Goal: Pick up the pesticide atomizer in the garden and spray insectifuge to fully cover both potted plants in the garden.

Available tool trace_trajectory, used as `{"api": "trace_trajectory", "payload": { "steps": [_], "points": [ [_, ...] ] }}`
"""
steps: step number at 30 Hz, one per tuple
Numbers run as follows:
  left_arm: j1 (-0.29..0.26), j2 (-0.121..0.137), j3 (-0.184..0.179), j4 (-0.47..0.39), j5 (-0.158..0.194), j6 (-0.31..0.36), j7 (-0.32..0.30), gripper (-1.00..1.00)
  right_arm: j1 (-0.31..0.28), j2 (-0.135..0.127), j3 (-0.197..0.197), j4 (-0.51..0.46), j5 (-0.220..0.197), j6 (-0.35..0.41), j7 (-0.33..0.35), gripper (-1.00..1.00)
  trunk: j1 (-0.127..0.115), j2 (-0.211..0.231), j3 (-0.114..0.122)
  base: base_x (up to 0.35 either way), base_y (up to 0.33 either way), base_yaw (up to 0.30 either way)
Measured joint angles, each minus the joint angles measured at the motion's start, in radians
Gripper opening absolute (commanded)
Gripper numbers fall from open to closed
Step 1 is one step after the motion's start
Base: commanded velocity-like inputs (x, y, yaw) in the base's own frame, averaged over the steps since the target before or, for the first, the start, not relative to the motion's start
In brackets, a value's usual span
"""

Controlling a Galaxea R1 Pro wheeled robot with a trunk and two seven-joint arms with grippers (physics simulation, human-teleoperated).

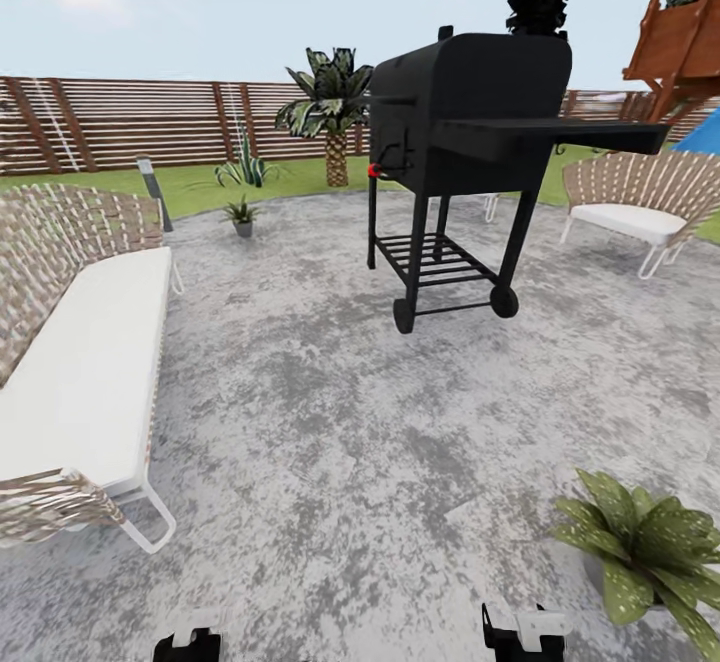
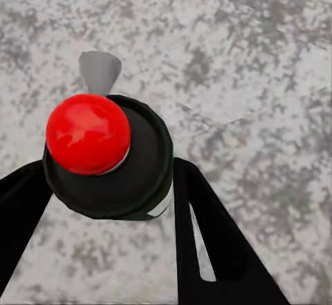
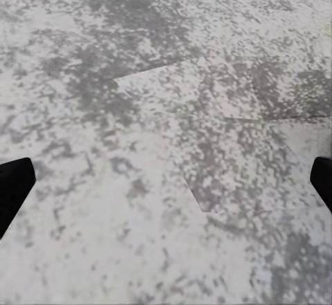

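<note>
Left fingers (image 2: 104,201) clamp red-topped dark atomizer bottle (image 2: 107,156) | right fingers (image 3: 166,180) spread, empty | pickup done; spraying both plants seemingly left

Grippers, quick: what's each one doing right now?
Left gripper: closed on the pesticide atomizer.
Right gripper: open, jaws wide apart, nothing between them.

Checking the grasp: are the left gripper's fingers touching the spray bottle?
Touching. Left wrist view: both black fingers press against the bottle, no gap.

The right gripper (image 3: 166,180) hangs with black fingertips (image 3: 14,184) spread wide over the grey mottled stone patio (image 3: 166,97).
</note>
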Motion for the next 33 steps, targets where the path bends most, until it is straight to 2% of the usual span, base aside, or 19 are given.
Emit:
{"api": "trace_trajectory", "payload": {
  "steps": [6,12,21,33],
  "points": [
    [0.000,-0.001,0.000,0.000,0.000,0.000,0.000,-1.00,0.000,0.000,0.000,0.000,0.000,0.000,0.000,1.00,0.000,0.000,-0.004,0.021,-0.005,0.279],
    [0.000,-0.002,-0.001,0.000,0.000,0.000,0.000,-1.00,0.000,0.000,0.000,0.000,0.000,-0.001,0.000,1.00,0.000,0.000,-0.008,0.212,-0.136,0.240],
    [0.000,-0.002,0.000,0.000,0.000,0.000,0.000,-1.00,0.000,-0.004,0.000,-0.001,0.001,-0.001,0.000,1.00,-0.001,0.000,-0.008,0.280,-0.159,0.015],
    [0.000,-0.002,0.000,0.000,0.000,0.000,0.000,-1.00,0.000,-0.002,0.000,-0.002,0.002,-0.001,0.000,1.00,-0.001,0.000,-0.008,0.337,-0.010,0.000]
  ]
}}
